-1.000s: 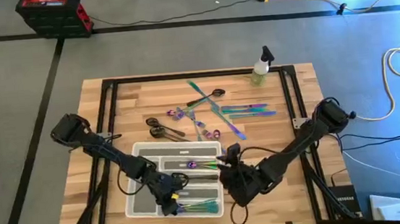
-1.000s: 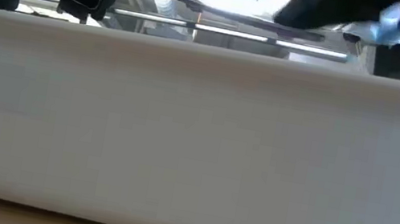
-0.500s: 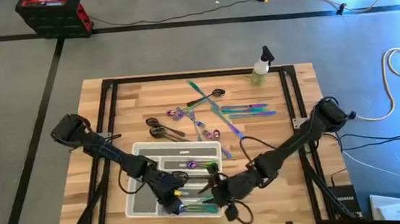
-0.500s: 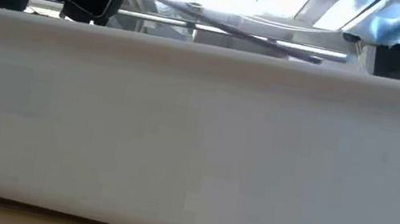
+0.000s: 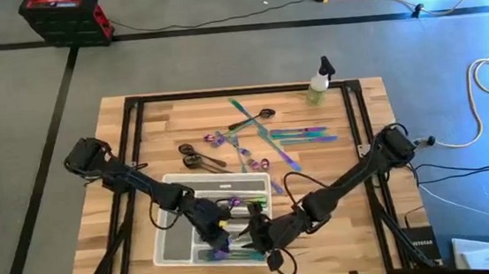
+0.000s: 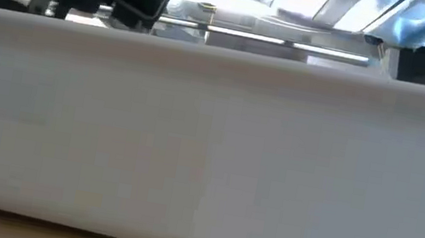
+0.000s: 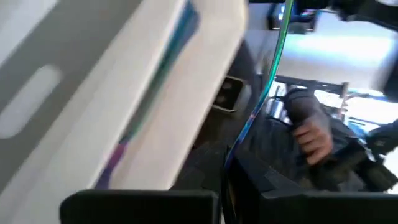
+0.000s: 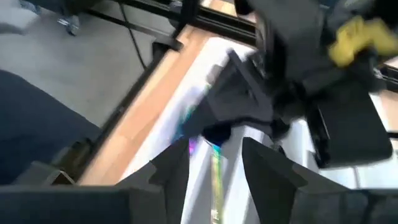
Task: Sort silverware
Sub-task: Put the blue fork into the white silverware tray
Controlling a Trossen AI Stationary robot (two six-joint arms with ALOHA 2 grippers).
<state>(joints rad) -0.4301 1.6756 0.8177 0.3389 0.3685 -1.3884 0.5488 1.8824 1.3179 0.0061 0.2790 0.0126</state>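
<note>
From my high view, the translucent white compartment tray (image 5: 173,216) sits at the near edge of the pale wooden slatted table (image 5: 369,241), and both dark arms reach into it: the left gripper (image 5: 215,235) and the right gripper (image 5: 251,236) meet over its near right compartments, where several iridescent purple-teal pieces of slim silverware (image 5: 241,253) already lie. More iridescent and dark forks, knives and spoons (image 5: 267,138) are scattered loose on the table beyond the tray, and a small clear spray bottle with a black nozzle (image 5: 319,82) stands near the far edge. My low view is filled by the tray's white wall (image 6: 207,153), marked with a "2" at one end, with a dark arm part above its rim. Through the left wrist camera I see a thin teal-green iridescent utensil (image 7: 267,81) rising from between my dark fingers, apparently clamped, beside the tray's white side (image 7: 186,112). Through the right wrist camera the right claw's two dark fingers (image 8: 177,168) stand parted, with iridescent pieces (image 8: 214,168) in the tray between them and the left gripper (image 8: 249,106) just beyond.
</note>
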